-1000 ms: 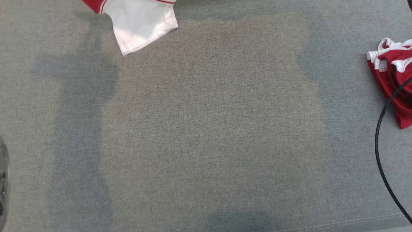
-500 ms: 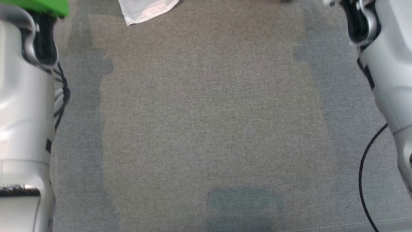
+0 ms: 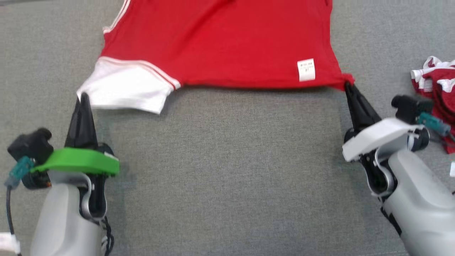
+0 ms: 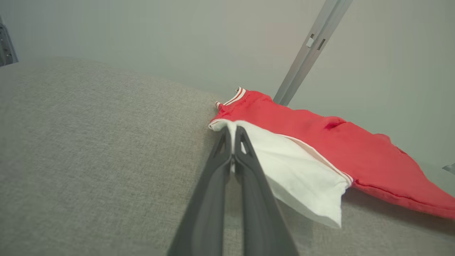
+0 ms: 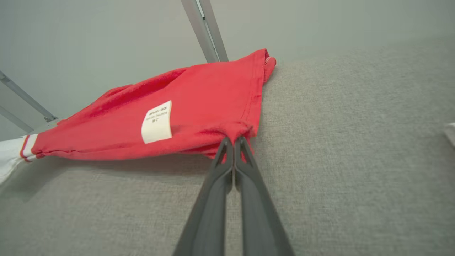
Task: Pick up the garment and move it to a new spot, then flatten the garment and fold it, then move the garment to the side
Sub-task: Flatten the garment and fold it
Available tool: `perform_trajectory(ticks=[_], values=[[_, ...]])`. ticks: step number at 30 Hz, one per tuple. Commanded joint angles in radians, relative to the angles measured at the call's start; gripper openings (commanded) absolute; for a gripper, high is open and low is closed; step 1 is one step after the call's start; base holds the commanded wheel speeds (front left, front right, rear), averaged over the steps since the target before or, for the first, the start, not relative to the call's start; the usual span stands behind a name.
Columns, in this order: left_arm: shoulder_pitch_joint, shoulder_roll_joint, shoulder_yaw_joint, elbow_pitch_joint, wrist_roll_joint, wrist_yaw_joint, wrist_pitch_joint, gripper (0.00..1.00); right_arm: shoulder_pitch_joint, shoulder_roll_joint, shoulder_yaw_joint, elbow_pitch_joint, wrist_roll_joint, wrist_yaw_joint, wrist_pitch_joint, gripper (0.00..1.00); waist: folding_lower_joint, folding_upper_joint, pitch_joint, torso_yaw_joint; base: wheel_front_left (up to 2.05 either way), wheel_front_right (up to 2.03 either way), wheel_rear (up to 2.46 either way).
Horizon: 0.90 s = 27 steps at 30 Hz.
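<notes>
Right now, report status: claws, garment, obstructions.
Both shut: left claw on the garment at its white sleeve, right claw at its red hem corner. Near edge lifted. By the right arm, crumpled red-and-white cloth, apart.

- A white tag [image 3: 306, 69] is sewn on the red garment [image 3: 227, 42], just above the hem and close to the hem's right corner in the head view.
- The tag carries three short lines of dark print. In the head view they are too small to read.
- In the right wrist view the tag [image 5: 156, 122] shows larger. Its top two lines are blurred, and the last line is two characters, perhaps "8T", though that is not certain.
- No other writing can be read.
</notes>
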Motion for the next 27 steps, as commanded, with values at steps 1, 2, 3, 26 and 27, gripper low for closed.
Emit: perform_trajectory(ticks=[1,2,3,26,27], values=[[0.057,0.000,0.007,-0.025,0.019,-0.002,-0.003,0.00,0.058,-0.008,-0.006,-0.019,-0.001,-0.001,-0.004,0.00,0.0001,-0.0001,-0.060,-0.007,0.00,0.00,0.00],[0.099,0.000,0.004,-0.044,0.025,-0.002,-0.003,0.00,0.099,-0.001,-0.002,-0.037,0.020,-0.001,-0.004,0.00,0.0001,-0.0001,-0.074,-0.009,0.00,0.00,0.00],[0.144,-0.002,-0.001,-0.063,0.033,-0.002,-0.003,0.00,0.138,-0.007,0.009,-0.050,0.026,-0.001,-0.004,0.00,0.0001,-0.0001,-0.090,-0.011,0.00,0.00,0.00],[0.812,0.036,-0.117,-0.750,0.120,0.224,0.425,0.00,0.749,-0.009,-0.322,-0.464,-0.139,-0.001,0.217,0.00,0.0001,-0.0001,-0.269,0.051,0.00,0.00,0.00],[0.814,0.036,-0.118,-0.761,0.120,0.229,0.433,0.00,0.759,0.000,-0.336,-0.480,-0.155,-0.001,0.234,0.00,0.0001,-0.0001,-0.271,0.051,0.00,0.00,0.00]])
